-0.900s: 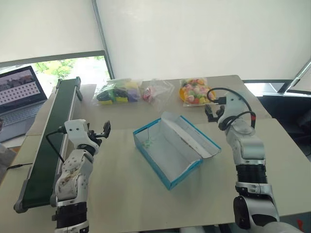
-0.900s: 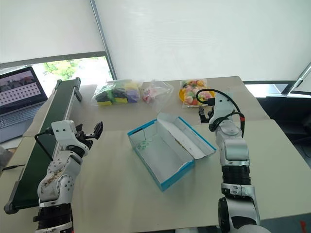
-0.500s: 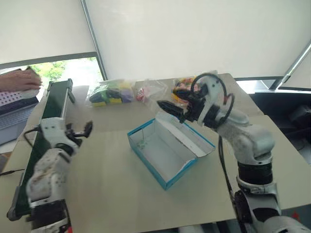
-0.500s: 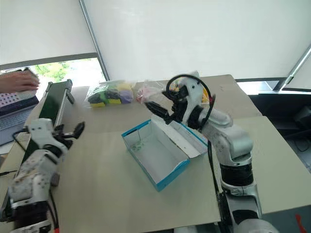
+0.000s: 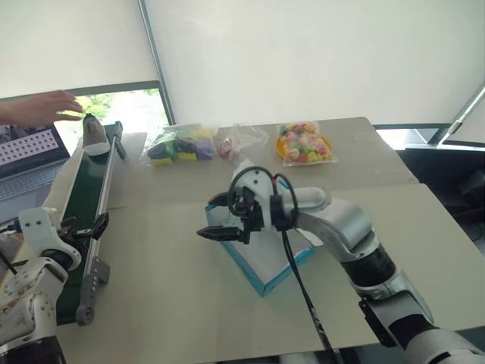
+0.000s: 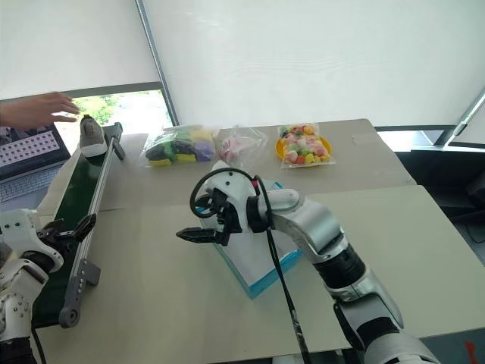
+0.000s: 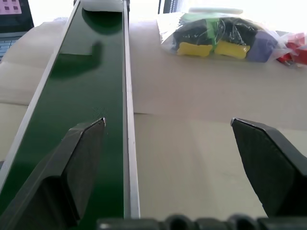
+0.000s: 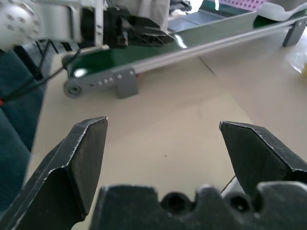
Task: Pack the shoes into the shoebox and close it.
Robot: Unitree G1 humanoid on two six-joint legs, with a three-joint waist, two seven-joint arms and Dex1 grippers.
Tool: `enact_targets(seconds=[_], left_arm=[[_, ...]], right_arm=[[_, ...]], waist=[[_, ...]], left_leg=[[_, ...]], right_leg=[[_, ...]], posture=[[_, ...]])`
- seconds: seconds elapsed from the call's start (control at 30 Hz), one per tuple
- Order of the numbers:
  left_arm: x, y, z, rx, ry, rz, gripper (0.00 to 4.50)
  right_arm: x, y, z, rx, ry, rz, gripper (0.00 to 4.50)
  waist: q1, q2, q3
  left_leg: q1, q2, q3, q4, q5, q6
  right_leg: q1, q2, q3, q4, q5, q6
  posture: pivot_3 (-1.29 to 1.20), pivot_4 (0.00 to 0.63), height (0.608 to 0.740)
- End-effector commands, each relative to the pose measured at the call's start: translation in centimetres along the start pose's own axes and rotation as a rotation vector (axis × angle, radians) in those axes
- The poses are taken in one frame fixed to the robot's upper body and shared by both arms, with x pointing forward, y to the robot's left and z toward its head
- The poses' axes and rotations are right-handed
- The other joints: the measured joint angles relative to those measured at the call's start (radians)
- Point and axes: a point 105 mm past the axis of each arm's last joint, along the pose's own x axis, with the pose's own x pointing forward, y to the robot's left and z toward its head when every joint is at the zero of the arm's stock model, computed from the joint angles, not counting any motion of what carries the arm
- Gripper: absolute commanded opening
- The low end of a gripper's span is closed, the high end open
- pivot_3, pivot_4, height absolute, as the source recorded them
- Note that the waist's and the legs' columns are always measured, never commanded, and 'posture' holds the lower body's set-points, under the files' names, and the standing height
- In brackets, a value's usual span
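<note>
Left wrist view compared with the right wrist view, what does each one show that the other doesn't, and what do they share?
Left wrist view: the clear bag of green, black, yellow and purple items lies on the table beyond the open left tool, beside the belt. Right wrist view: the conveyor's grey support bracket is seen from the side, past the open right tool. Shared: the green conveyor belt and the tan table.
</note>
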Motion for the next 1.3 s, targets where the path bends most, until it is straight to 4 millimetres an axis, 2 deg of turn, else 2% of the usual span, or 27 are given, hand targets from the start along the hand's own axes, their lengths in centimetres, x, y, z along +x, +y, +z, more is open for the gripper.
enact_targets(seconds=[0.03, 0.2, 0.5, 0.7, 0.83, 1.0, 1.2, 1.3], left_arm=[[-0.5, 0.6, 1.2, 0.004, -0.046, 0.028, 4.50], [-0.3, 1.1, 0.6, -0.006, -0.019, 0.073, 4.50], [0.9, 1.1, 0.5, -0.036, -0.018, 0.122, 4.50], [1.1, 1.3, 0.4, -0.023, 0.024, 0.160, 4.50], [1.2, 2.2, 0.7, -0.011, 0.062, 0.256, 4.50], [2.0, 1.2, 2.0, -0.003, 0.048, 0.267, 4.50], [2.3, 1.4, 0.9, -0.029, 0.100, 0.287, 4.50], [2.3, 2.0, -0.4, -0.070, 0.154, 0.335, 4.50]], right_arm=[[-0.1, 0.2, 0.3, -0.042, -0.009, -0.013, 4.44], [-0.2, 0.7, 0.3, -0.032, -0.010, 0.003, 4.44], [-0.7, 0.1, 0.7, -0.039, -0.016, -0.017, 4.44], [-1.1, -0.3, 1.4, -0.025, -0.052, -0.031, 4.44], [-1.4, -0.5, 1.4, -0.021, -0.052, -0.040, 4.44], [-1.7, -0.6, 1.6, -0.018, -0.055, -0.049, 4.44], [-2.1, -0.7, 1.8, -0.016, -0.058, -0.061, 4.44], [-2.3, -0.8, 2.0, -0.020, -0.064, -0.068, 4.44]], waist=[[0.004, 0.000, 0.000], [0.012, 0.000, 0.000], [0.013, -0.001, 0.000], [0.011, -0.001, -0.001], [0.012, -0.001, -0.001], [0.014, -0.001, -0.001], [0.010, -0.001, -0.001], [0.011, -0.002, -0.001]], left_leg=[[-0.001, 0.000, -0.001, 0.000, 0.000, 0.000], [-0.002, -0.003, -0.002, 0.000, 0.000, -0.001], [-0.002, -0.011, -0.007, -0.001, 0.001, -0.001], [-0.002, -0.013, -0.011, -0.003, 0.004, -0.006], [-0.004, -0.016, -0.020, -0.003, 0.004, -0.008], [-0.005, -0.018, -0.025, -0.004, 0.005, -0.010], [-0.005, -0.021, -0.026, -0.004, 0.008, -0.015], [-0.005, -0.021, -0.027, -0.004, 0.008, -0.015]], right_leg=[[0.000, 0.000, -0.002, 0.000, 0.000, 0.000], [-0.001, -0.003, -0.006, 0.000, 0.000, 0.000], [0.000, -0.008, -0.007, 0.000, 0.000, 0.000], [0.000, -0.013, -0.008, 0.000, 0.000, 0.000], [0.000, -0.012, -0.008, 0.001, 0.000, 0.000], [0.000, -0.012, -0.008, 0.001, 0.000, 0.000], [0.000, -0.013, -0.008, 0.002, 0.000, 0.000], [0.000, -0.013, -0.008, 0.002, 0.000, 0.000]], posture=[[0.00, 0.150, 0.640], [0.00, 0.150, 0.640], [0.00, 0.150, 0.640], [0.00, 0.150, 0.640], [0.00, 0.150, 0.640], [0.00, 0.150, 0.640], [0.00, 0.150, 0.640], [0.00, 0.150, 0.640]])
